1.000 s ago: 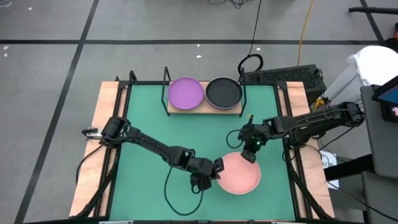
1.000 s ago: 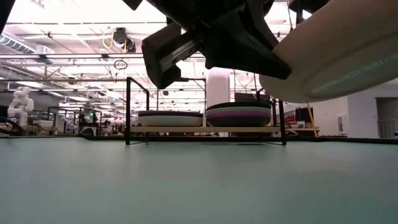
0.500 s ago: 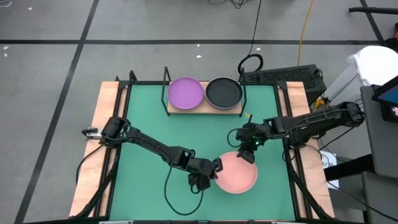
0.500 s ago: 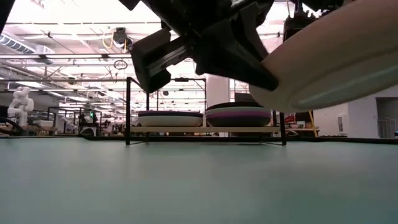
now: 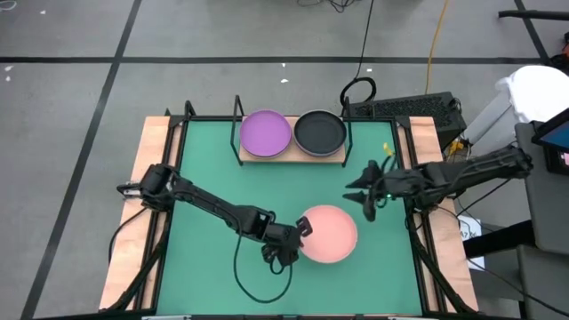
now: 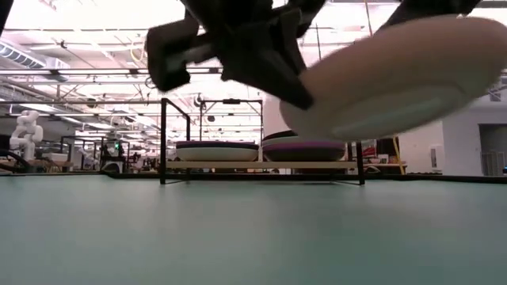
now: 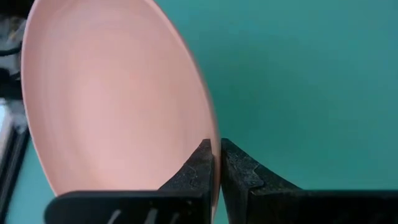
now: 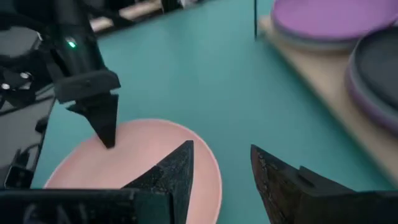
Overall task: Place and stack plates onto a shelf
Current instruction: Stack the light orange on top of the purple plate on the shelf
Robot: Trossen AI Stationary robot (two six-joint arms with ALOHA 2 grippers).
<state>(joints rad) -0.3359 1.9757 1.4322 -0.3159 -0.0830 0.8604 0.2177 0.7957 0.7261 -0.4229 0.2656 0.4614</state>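
Note:
A salmon pink plate (image 5: 327, 234) hangs above the green table (image 5: 204, 151), near its front middle, with my left gripper (image 5: 298, 238) shut on its left rim. My right gripper (image 5: 364, 196) stands open just right of the plate and touches nothing; in its wrist view its fingers (image 8: 221, 149) spread above the pink plate (image 8: 149, 149). At the far edge stands the shelf (image 5: 292, 153). On it rest a stack topped by a purple plate (image 5: 266, 132) and a stack topped by a dark grey plate (image 5: 319, 132). My left gripper pinches the pink plate's rim (image 7: 208, 134) at the plate's left side, one finger on the upper face and one on the underside. The fingers come down at a slant from the table's left. The plate (image 6: 388, 75) is lifted clear of the table and tilted.
A black cable loop (image 5: 258, 277) hangs from the left arm. The shelf's black wire posts (image 5: 238, 111) rise at the far edge. Wooden strips (image 5: 147, 169) line the table's sides. Free green mat lies between the plate and the shelf.
My right gripper has opened, let go of the pink plate's far right rim and drawn back toward the table's right edge. My left gripper has carried the plate, still lifted, a little toward the left and far side.

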